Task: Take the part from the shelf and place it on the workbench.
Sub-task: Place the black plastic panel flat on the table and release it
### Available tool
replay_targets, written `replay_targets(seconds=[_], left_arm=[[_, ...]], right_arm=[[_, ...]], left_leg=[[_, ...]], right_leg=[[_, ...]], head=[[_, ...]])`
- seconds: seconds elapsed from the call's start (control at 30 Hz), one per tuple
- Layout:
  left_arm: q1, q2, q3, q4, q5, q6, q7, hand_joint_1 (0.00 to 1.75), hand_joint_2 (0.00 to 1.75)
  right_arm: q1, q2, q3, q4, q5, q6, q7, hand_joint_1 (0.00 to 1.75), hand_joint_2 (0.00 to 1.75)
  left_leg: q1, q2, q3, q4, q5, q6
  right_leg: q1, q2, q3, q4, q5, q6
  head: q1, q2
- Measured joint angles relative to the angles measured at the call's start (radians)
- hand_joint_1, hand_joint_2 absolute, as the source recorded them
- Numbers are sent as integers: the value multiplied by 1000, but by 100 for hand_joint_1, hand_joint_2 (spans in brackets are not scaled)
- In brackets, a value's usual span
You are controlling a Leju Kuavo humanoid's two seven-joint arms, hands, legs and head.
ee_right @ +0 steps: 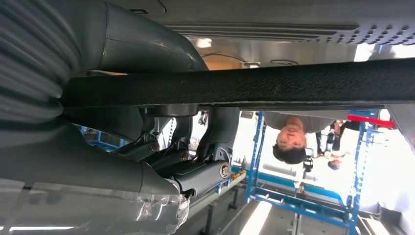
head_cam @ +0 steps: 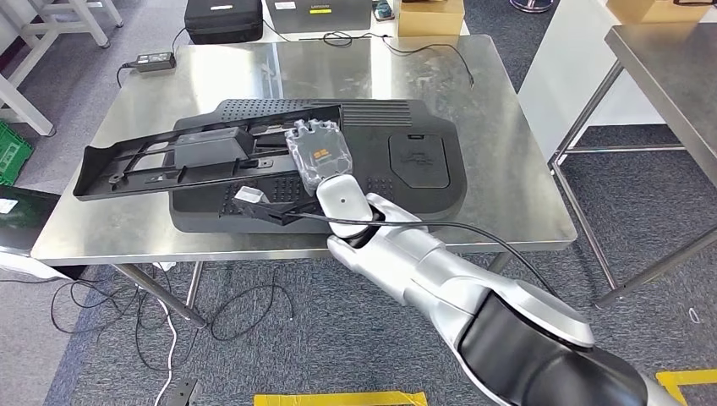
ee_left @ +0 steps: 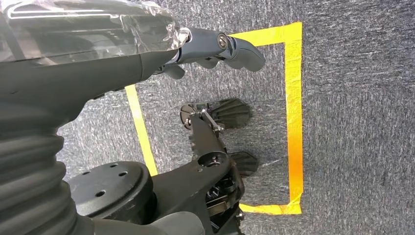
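Observation:
A long black plastic part (head_cam: pixel 182 159) is held slanted above a larger black panel (head_cam: pixel 414 161) on the steel workbench (head_cam: pixel 499 182). My right hand (head_cam: pixel 319 154), wrapped in clear plastic, is at the part's right end and grips it. In the right wrist view the part's black edge (ee_right: pixel 274 82) runs between the thick thumb (ee_right: pixel 147 46) and the darker fingers (ee_right: pixel 198 171). My left hand (ee_left: pixel 215 49) hangs over the grey carpet with nothing in it, its fingers loosely apart.
A power adapter (head_cam: pixel 152 61), a cable (head_cam: pixel 397 46), a black case (head_cam: pixel 224 21) and a cardboard box (head_cam: pixel 431 17) sit at the workbench's far edge. Another steel table (head_cam: pixel 676 59) stands to the right. Yellow tape (ee_left: pixel 292 122) marks the floor. A person (ee_right: pixel 293 142) stands beyond.

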Motion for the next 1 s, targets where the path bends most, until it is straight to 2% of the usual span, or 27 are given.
replay_targets(seconds=[0.33, 0.83, 0.9, 0.97, 1.0], left_arm=[[1, 0, 1, 0, -4, -2, 1, 0, 175], [3, 0, 2, 0, -7, -2, 1, 0, 175], [3, 1, 2, 0, -7, -2, 1, 0, 175], [4, 2, 2, 0, -8, -2, 1, 0, 175], [4, 1, 2, -1, -9, -2, 0, 0, 175]], right_arm=[[-12, -7, -2, 23, -66, -66, 13, 175, 175], [-21, -13, -3, 33, -84, -74, 18, 175, 175], [-25, -13, -4, 34, -87, -74, 17, 175, 175], [-29, -13, -4, 35, -88, -74, 15, 175, 175], [-33, -13, -4, 35, -89, -74, 14, 175, 175]], left_leg=[[0, 0, 0, 0, 0, 0], [0, 0, 0, 0, 0, 0], [-2, 1, 0, 0, -1, 8], [3, 4, 19, -32, 10, 23], [7, 5, 33, -54, 19, 29]], right_leg=[[0, 0, 0, 0, 0, 0], [0, 0, 0, 0, 0, 0], [-4, -1, 4, -8, 5, 6], [-6, -1, 12, -16, 7, 15], [-5, 1, 7, -3, -1, 18]], head=[[0, 0], [0, 0], [-1, 0], [-5, 0], [-5, 0]])
